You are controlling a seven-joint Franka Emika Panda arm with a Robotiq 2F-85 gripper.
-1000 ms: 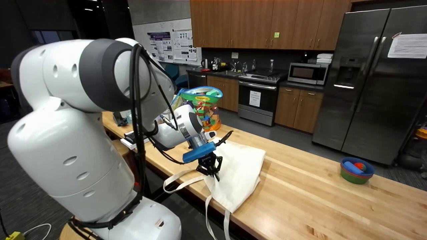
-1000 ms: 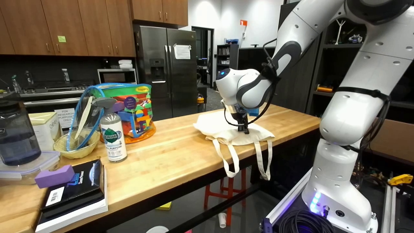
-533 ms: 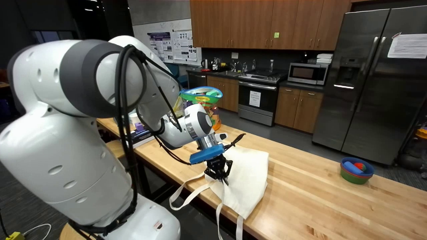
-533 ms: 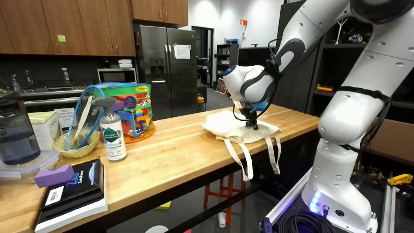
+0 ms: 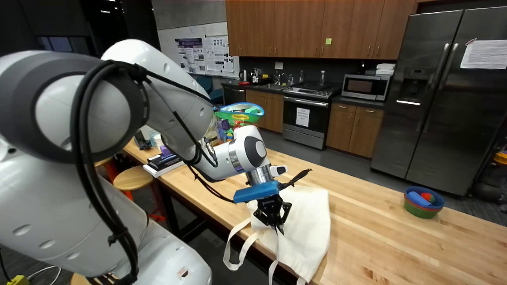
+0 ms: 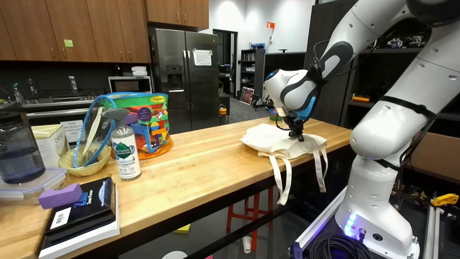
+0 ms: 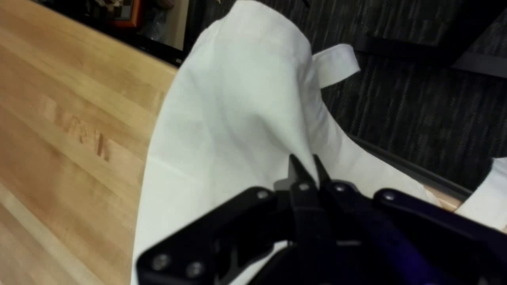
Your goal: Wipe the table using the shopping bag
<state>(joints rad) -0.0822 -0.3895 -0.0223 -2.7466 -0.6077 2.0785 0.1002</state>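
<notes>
Shopping bag (image 5: pixel 307 233): cream-white cloth, limp and wrinkled, lying on the table (image 5: pixel 388 237) at the long edge on the robot's side. Its loop handles (image 6: pixel 283 200) hang over that edge, below the tabletop. The gripper (image 7: pixel 304 162) points downward over the bag; in the wrist view its fingertips are clamped on a raised fold of the cloth. A blue part (image 5: pixel 256 192) sits above the gripper, at the end of the white arm (image 6: pixel 381 129).

The table has a light butcher-block surface with visible plank strips. In an exterior view, a stack of bowls (image 5: pixel 420 213), a blue one uppermost, stands near the far long edge, well apart from the bag. Also in an exterior view, a spray bottle (image 6: pixel 124 169) stands upright beside a clear zip bag (image 6: pixel 140 100) of coloured blocks and a wicker basket (image 6: pixel 81 169). A purple block (image 6: pixel 60 196) rests on a stack of books (image 6: pixel 88 212). Beyond the table: an oven (image 5: pixel 317 118) and a refrigerator (image 5: pixel 435 103).
</notes>
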